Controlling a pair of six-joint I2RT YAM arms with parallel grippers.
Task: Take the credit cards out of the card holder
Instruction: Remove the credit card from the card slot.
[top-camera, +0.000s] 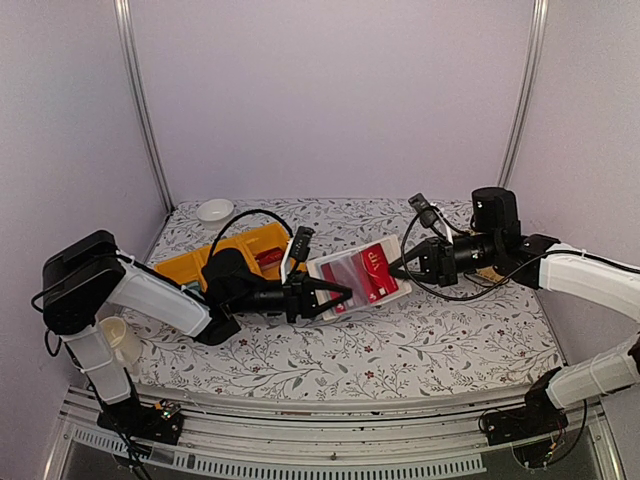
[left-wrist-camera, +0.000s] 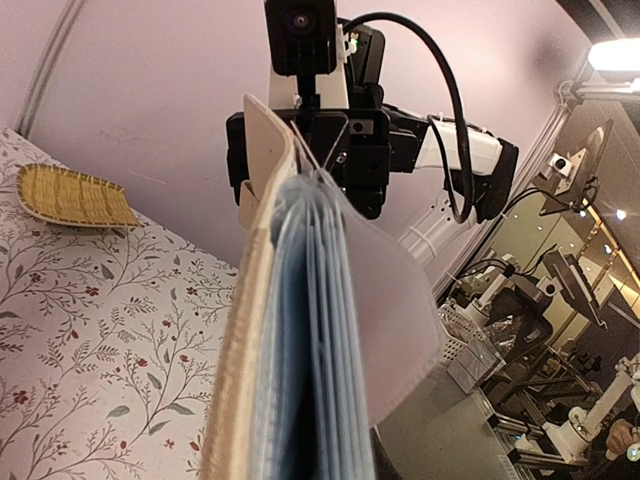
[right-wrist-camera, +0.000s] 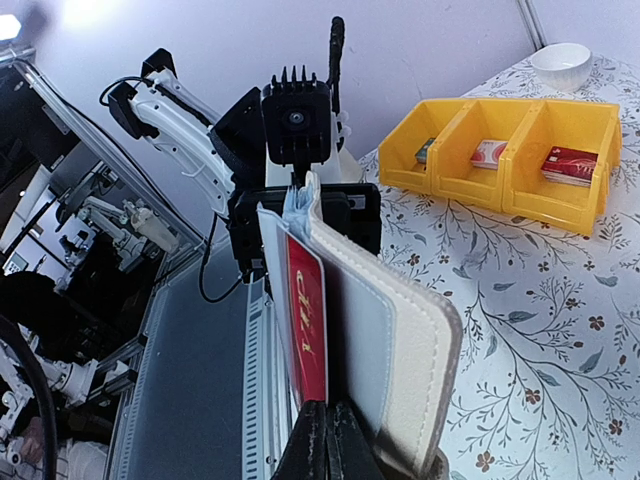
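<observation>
Flowered cloth covers the surface (top-camera: 300, 370), and pale walls close it in behind. Mid-surface, the holder (top-camera: 338, 272) hangs between the 2 arms, lifted off the cloth and stretched end to end, one arm at each short end.

The left fingers (top-camera: 328, 288) are narrowed on the holder's near end. From the left wrist they are hidden under the leaves, so this grip is my reading of the top view. It looks like an anchor: with that end pinned, the soft booklet cannot trail after whatever is pulled from the far end.

The right fingers (right-wrist-camera: 320, 445) are pressed fully together at the opposite end. From the right wrist their tips meet at the exposed end of a red card (right-wrist-camera: 306, 320), which sits in a clear sleeve beside the whitish cover. They probably pinch the card itself, though the sleeve's lip may be caught with it. The holder stands on edge in that view, its leaves fanned slightly, which leaves the card's end free to reach.

Yellow bins (right-wrist-camera: 505, 165) stand behind the left arm, near a white bowl (top-camera: 214, 210). Cards already lie in their 3 compartments, so this is likely where the red one goes. A straw basket (left-wrist-camera: 75, 195) sits apart on the right side.

Judging by the task, the next move is to open the right fingers and grip again, ahead of a straight pull along the sleeve. A skewed pull could buckle the card or drag the leaf.
</observation>
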